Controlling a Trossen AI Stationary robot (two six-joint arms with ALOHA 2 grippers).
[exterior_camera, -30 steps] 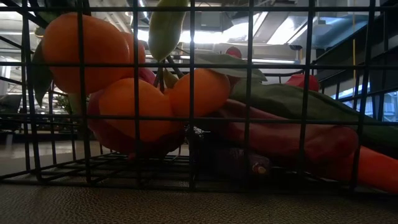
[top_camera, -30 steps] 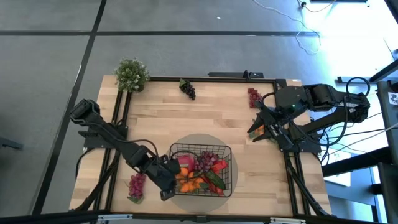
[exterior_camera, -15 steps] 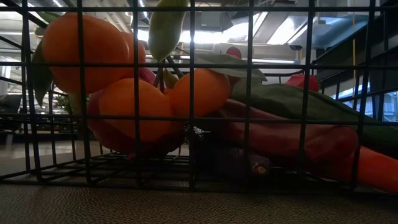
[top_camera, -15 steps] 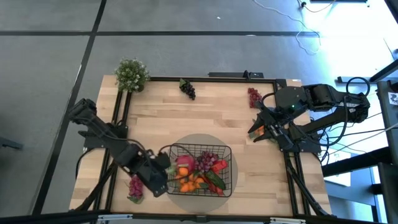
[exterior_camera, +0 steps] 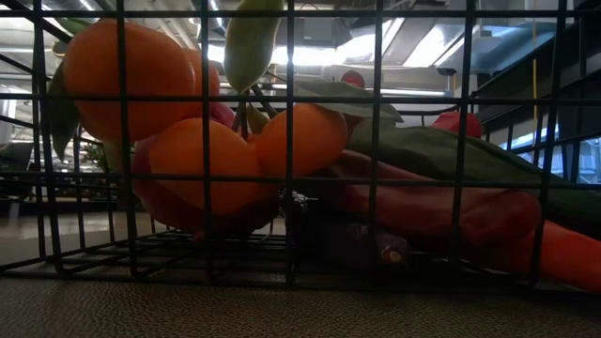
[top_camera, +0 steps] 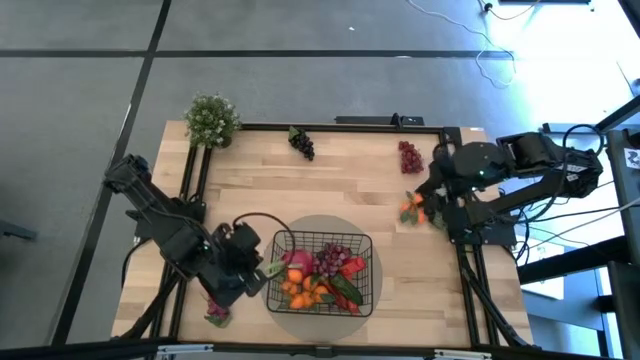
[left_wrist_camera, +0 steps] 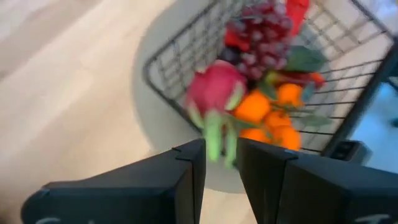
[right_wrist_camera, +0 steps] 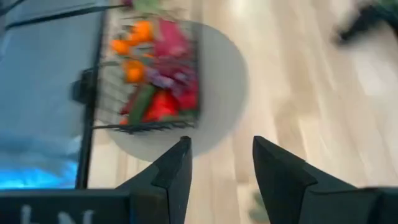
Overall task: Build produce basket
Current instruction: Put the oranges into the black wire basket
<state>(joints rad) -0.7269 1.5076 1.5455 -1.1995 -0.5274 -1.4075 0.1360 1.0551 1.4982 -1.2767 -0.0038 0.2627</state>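
Note:
The black wire basket (top_camera: 372, 262) stands on a round grey mat near the table's front edge, filled with produce: oranges (top_camera: 305, 292), red peppers, a purple grape bunch (top_camera: 332, 258) and a pink dragon fruit. The dragon fruit lies at the basket's left end, its green leaves over the rim. My left gripper (left_wrist_camera: 221, 152) hangs just left of the basket, above the mat, open by a narrow gap with nothing in it. My right gripper (right_wrist_camera: 217, 149) is open and raised at the right edge, above a bunch of small oranges with green leaves (top_camera: 410, 210) lying on the table.
A potted plant (top_camera: 212, 120) stands at the far left corner. Black grapes (top_camera: 302, 142) and red grapes (top_camera: 408, 155) lie along the far edge. A pink-purple bunch (top_camera: 217, 308) lies near left, partly under my left arm. Bare wood spans the table's middle.
My left gripper has risen and drawn back from the basket's near left corner toward the far left, turning as it went; the dragon fruit has stayed in the basket. My right gripper has rolled and shifted a little above the bunch of small oranges.

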